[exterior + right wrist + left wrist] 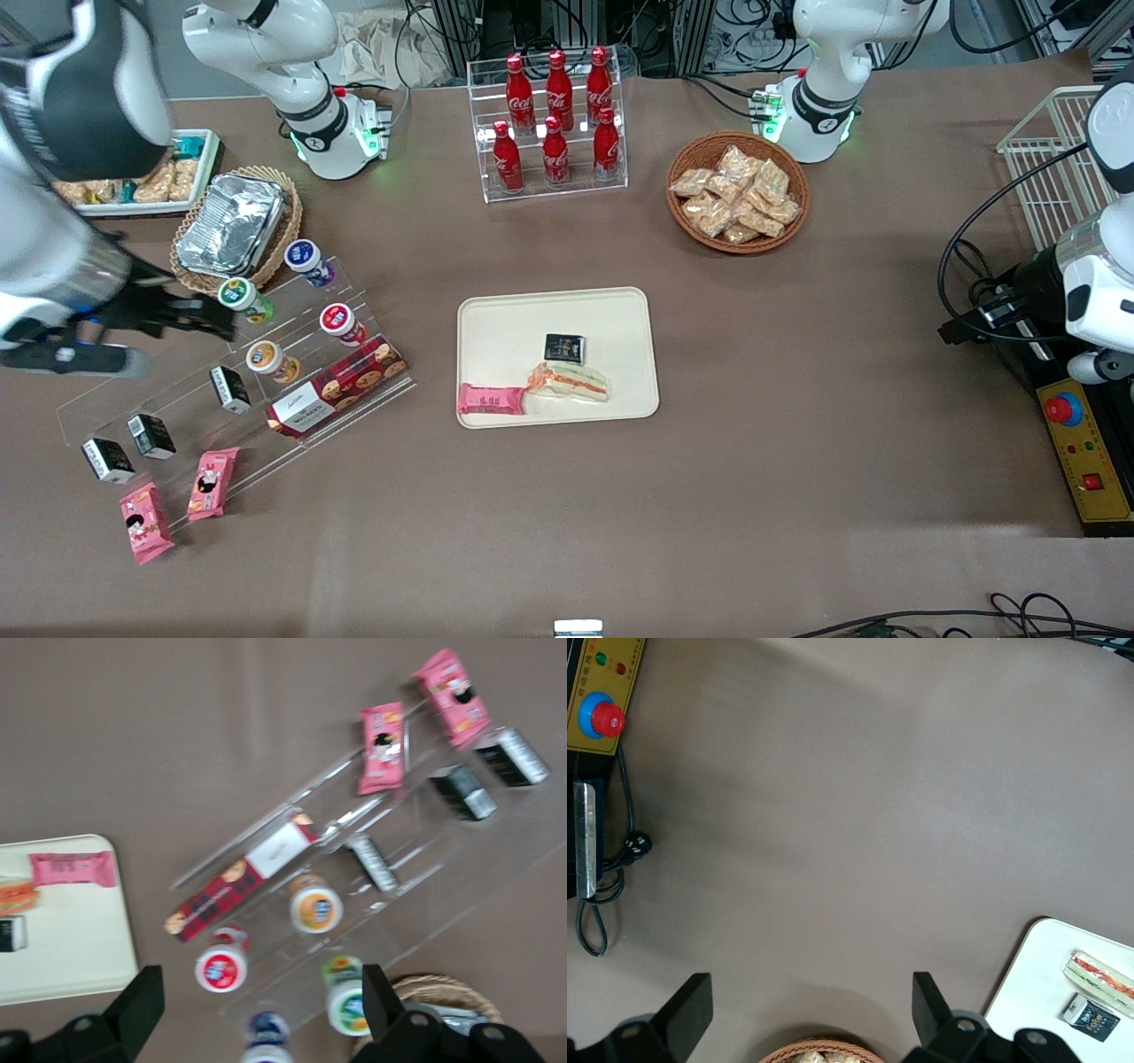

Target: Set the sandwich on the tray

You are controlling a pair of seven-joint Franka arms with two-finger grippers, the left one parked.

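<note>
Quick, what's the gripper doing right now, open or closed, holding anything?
Gripper: open and empty, above the clear snack rack; the sandwich lies on the tray.

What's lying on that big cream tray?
On the tray: the sandwich, a pink snack bar and a small black packet. The open tool hovers over the acrylic shelf, holding nothing.

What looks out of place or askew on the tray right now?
Little stands out: the sandwich lies flat on the tray. Only the pink snack bar overhangs the tray's rim. The gripper hovers open above the acrylic rack.
</note>
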